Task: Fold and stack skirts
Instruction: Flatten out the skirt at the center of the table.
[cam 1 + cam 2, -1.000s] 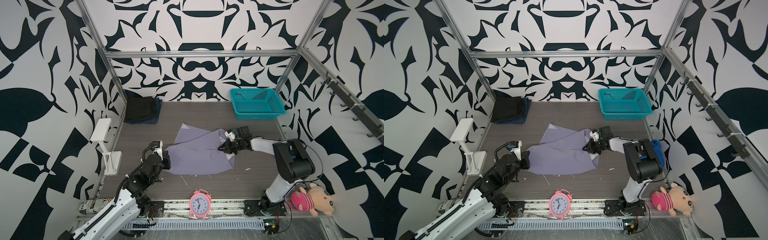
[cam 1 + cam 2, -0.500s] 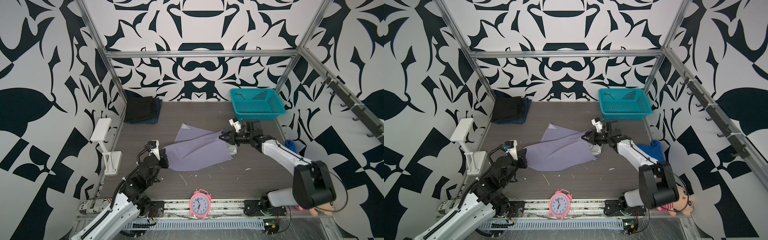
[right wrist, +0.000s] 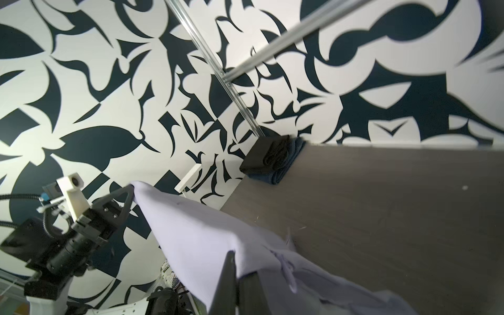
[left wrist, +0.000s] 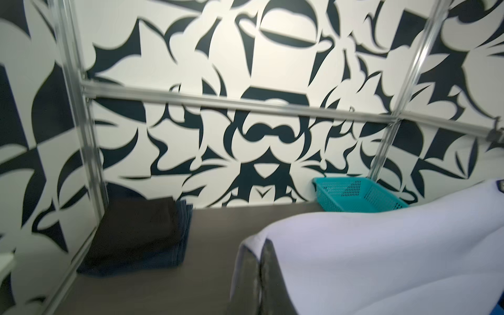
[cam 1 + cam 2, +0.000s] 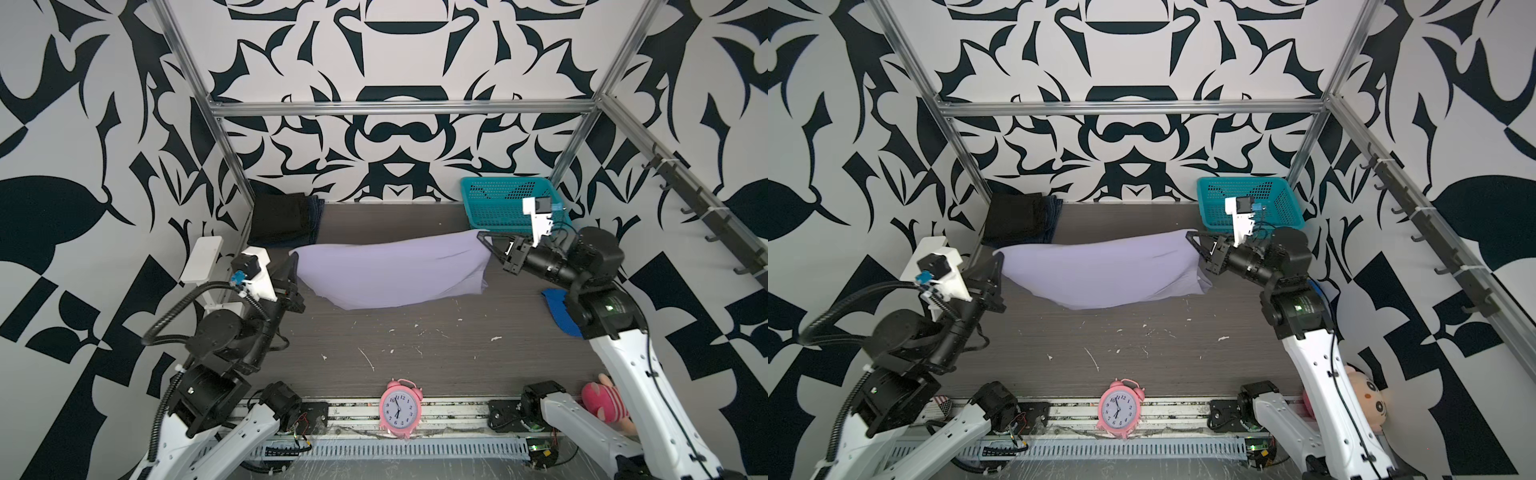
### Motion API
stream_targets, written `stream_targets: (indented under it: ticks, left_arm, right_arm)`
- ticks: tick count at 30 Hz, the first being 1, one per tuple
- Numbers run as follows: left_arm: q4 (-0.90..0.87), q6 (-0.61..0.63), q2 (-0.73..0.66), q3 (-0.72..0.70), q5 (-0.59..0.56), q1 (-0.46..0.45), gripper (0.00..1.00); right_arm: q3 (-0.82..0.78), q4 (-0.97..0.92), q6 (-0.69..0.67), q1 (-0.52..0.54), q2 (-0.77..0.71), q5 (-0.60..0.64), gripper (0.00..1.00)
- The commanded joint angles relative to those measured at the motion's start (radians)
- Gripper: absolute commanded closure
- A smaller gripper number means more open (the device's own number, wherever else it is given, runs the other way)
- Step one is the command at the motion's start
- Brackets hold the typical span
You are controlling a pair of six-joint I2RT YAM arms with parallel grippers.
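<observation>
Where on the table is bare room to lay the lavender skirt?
The widest bare patch is the table's middle, between the hanging lavender skirt and the pink clock. A narrower strip lies at the back, between the folded stack and the teal basket. Arms crowd the sides.

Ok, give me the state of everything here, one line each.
Light lavender cloth skirt: held up between both grippers, sagging mid-span.
Left gripper: shut on the lavender skirt.
Right gripper: shut on the lavender skirt.
Plain black skirt: folded, on top of the denim one.
Dark blue denim skirt: folded, under the black one.
Teal plastic basket: upright, looks empty.
Pink alarm clock: lying face up.
</observation>
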Motion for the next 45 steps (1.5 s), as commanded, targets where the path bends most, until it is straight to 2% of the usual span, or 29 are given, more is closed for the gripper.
stream_targets:
  ticks: [1,4,7,13,14,16,18,19,20,22,24,25,26,28,32,34,35,36,38,41,42,44,45]
  left_arm:
    - [-0.061,0.118,0.040,0.140,0.073,0.004,1.00]
    - [-0.064,0.161,0.072,0.227,0.120,0.004,1.00]
    - [-0.064,0.217,0.121,0.274,0.108,0.004,1.00]
    - [0.046,0.343,0.300,0.231,-0.096,0.013,1.00]
    - [0.077,0.341,0.335,0.210,-0.066,0.044,1.00]
    - [0.137,0.261,0.401,0.171,0.087,0.198,1.00]
    - [0.218,0.108,0.505,0.132,0.370,0.446,1.00]
    - [0.288,0.069,0.558,0.107,0.455,0.521,1.00]
    - [0.377,0.064,0.633,0.078,0.480,0.557,1.00]
    - [0.493,0.125,0.809,0.081,0.461,0.562,0.98]
    - [0.551,0.197,1.022,0.151,0.467,0.567,0.52]
    - [0.550,0.213,1.105,0.195,0.465,0.569,0.35]
    - [0.542,0.216,1.182,0.250,0.461,0.574,0.09]
    - [0.499,0.208,1.267,0.333,0.487,0.579,0.06]
    - [0.452,0.135,1.212,0.337,0.472,0.575,0.02]
    - [0.328,0.094,1.145,0.333,0.467,0.573,0.03]
    - [0.278,0.057,1.097,0.304,0.463,0.568,0.07]
    - [0.253,0.021,1.037,0.252,0.446,0.557,0.13]
    - [0.247,-0.040,0.916,0.111,0.430,0.515,0.14]
    - [0.166,-0.156,0.759,-0.071,0.343,0.414,0.14]
    - [0.138,-0.200,0.726,-0.127,0.312,0.398,0.20]
    - [0.106,-0.305,0.689,-0.226,0.271,0.409,0.24]
    - [0.106,-0.337,0.682,-0.267,0.295,0.426,0.24]
  right_arm:
    - [0.131,-0.099,-0.091,-0.002,-0.080,0.085,1.00]
    - [0.196,-0.158,-0.110,-0.002,-0.115,0.149,1.00]
    - [0.218,-0.190,-0.094,-0.002,-0.095,0.201,1.00]
    - [0.086,-0.108,-0.052,-0.003,0.031,0.370,1.00]
    - [0.054,-0.066,-0.043,-0.002,0.065,0.386,1.00]
    - [0.008,0.021,-0.031,-0.002,0.143,0.416,1.00]
    - [-0.023,0.115,-0.027,0.000,0.238,0.451,1.00]
    - [-0.034,0.166,-0.025,-0.001,0.285,0.459,1.00]
    - [-0.041,0.219,-0.023,-0.001,0.350,0.467,1.00]
    - [-0.037,0.324,-0.024,0.000,0.495,0.477,0.80]
    - [0.006,0.404,-0.020,0.001,0.665,0.496,0.51]
    - [0.040,0.436,-0.008,0.001,0.746,0.495,0.31]
    - [0.088,0.438,0.007,0.000,0.820,0.497,0.25]
    - [0.172,0.427,0.022,-0.001,0.904,0.488,0.19]
    - [0.211,0.373,0.003,0.012,0.866,0.488,0.17]
    - [0.175,0.313,-0.028,0.017,0.808,0.474,0.16]
    - [0.144,0.278,-0.038,0.020,0.780,0.463,0.17]
    - [0.100,0.251,-0.044,0.024,0.749,0.453,0.19]
    - [0.007,0.224,-0.066,0.040,0.703,0.416,0.21]
    - [-0.072,0.149,-0.104,0.069,0.687,0.387,0.24]
    - [-0.086,0.129,-0.111,0.069,0.691,0.371,0.26]
    - [-0.117,0.131,-0.121,0.068,0.692,0.379,0.27]
    - [-0.132,0.145,-0.128,0.069,0.699,0.386,0.27]
